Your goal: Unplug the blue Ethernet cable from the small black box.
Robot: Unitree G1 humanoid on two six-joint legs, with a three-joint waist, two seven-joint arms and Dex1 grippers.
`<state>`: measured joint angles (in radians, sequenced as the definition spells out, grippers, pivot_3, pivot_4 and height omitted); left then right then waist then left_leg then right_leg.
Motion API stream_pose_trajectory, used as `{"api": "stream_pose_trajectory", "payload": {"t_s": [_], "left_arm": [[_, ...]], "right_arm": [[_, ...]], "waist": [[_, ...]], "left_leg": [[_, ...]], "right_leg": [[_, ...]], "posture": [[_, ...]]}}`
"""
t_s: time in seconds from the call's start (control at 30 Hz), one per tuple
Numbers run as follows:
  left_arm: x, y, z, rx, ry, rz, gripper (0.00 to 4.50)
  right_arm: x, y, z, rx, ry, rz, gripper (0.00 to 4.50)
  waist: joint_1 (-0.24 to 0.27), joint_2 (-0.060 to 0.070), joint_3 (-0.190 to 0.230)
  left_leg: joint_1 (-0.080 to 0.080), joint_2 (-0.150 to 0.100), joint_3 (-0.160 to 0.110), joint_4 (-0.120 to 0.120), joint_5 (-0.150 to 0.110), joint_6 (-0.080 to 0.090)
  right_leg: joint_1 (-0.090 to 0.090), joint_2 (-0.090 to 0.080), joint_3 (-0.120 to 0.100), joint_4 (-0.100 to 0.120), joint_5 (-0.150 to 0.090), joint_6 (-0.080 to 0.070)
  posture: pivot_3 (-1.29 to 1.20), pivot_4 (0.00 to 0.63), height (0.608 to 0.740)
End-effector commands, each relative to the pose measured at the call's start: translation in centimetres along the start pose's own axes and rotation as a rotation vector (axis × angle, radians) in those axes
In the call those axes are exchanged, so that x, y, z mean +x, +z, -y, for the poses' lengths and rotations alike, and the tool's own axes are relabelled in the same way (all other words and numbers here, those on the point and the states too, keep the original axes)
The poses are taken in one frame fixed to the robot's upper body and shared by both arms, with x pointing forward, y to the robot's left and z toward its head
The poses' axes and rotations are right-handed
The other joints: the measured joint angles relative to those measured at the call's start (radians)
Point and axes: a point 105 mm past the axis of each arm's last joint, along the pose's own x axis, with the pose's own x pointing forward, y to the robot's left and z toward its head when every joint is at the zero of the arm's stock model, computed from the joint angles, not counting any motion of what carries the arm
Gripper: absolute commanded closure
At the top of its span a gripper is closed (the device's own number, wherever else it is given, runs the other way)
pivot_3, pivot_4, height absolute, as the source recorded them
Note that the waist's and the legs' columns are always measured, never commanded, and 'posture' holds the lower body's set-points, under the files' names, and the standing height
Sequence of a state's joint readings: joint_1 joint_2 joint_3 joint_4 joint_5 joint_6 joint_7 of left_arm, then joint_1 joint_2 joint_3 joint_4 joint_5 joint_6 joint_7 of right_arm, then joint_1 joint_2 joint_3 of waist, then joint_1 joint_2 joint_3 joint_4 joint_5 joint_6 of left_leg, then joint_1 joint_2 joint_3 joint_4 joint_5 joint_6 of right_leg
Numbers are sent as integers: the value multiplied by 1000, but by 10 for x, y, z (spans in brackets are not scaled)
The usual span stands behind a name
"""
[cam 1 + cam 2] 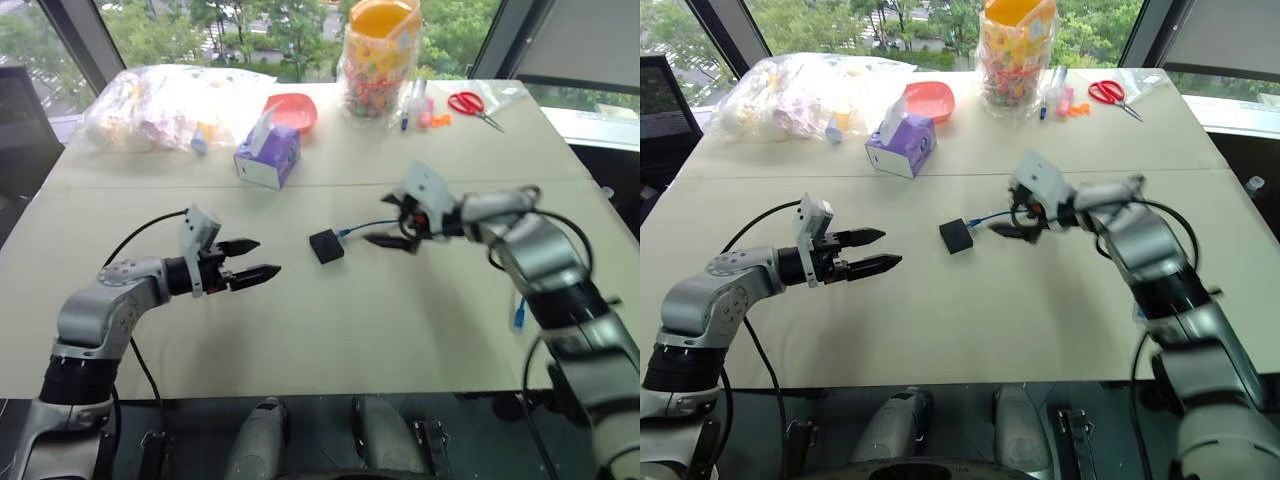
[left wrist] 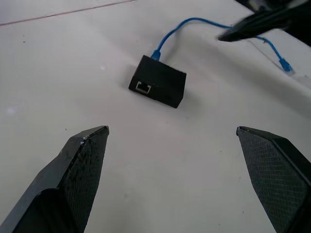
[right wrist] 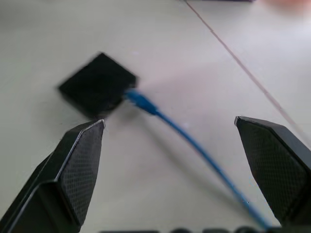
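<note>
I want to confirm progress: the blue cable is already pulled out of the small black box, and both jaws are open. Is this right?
Not quite. The blue cable is still plugged into the small black box, as the right wrist view shows. Both jaws are open.

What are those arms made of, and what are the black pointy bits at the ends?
Both arms are silver-grey rounded shells with black joints and loose black cables looping alongside. Each ends in a white block at the wrist and two black tapered fingers with a fine cross-hatched texture: the left gripper and the right gripper.
</note>
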<state>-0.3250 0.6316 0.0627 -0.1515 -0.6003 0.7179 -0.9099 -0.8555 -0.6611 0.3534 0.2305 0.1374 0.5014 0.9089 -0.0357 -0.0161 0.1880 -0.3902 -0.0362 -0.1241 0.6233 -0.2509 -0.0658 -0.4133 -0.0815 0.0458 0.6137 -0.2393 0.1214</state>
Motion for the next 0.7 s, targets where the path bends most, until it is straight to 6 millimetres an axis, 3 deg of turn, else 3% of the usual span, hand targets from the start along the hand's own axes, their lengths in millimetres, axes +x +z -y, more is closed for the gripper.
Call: {"api": "stream_pose_trajectory", "payload": {"t_s": [0.03,0.13,0.23,0.47,0.57,0.7], "left_arm": [[-6,12,0,61,28,34,76],[-9,13,-2,66,60,43,76],[-12,13,1,61,69,54,76],[-18,11,2,62,113,62,76],[-19,11,2,64,122,63,19],[-20,11,2,64,131,64,19]], "right_arm": [[19,-1,6,-56,35,-28,0],[39,-1,7,-15,75,-35,0],[54,-14,7,-22,93,-101,0],[72,-21,-4,35,154,-143,0],[78,-16,-13,79,202,-136,888],[81,-9,-27,77,300,-132,2881]], "waist": [[-3,0,0],[-8,0,0],[-9,0,0],[-14,0,0],[-24,0,0],[-37,0,0]], "left_leg": [[0,0,0,0,0,0],[0,0,0,0,0,0],[-1,0,0,-1,0,-1],[1,0,0,-1,2,-3],[3,0,0,-1,2,-3],[8,0,0,-1,2,-3]], "right_leg": [[0,0,0,0,0,0],[-1,0,0,0,0,0],[-2,0,1,1,0,0],[-2,0,1,4,1,-1],[-1,1,1,7,1,-1],[2,1,2,9,1,-1]], "posture": [[0,150,740],[0,150,740],[0,150,740],[0,150,740],[0,150,740],[0,150,740]]}}
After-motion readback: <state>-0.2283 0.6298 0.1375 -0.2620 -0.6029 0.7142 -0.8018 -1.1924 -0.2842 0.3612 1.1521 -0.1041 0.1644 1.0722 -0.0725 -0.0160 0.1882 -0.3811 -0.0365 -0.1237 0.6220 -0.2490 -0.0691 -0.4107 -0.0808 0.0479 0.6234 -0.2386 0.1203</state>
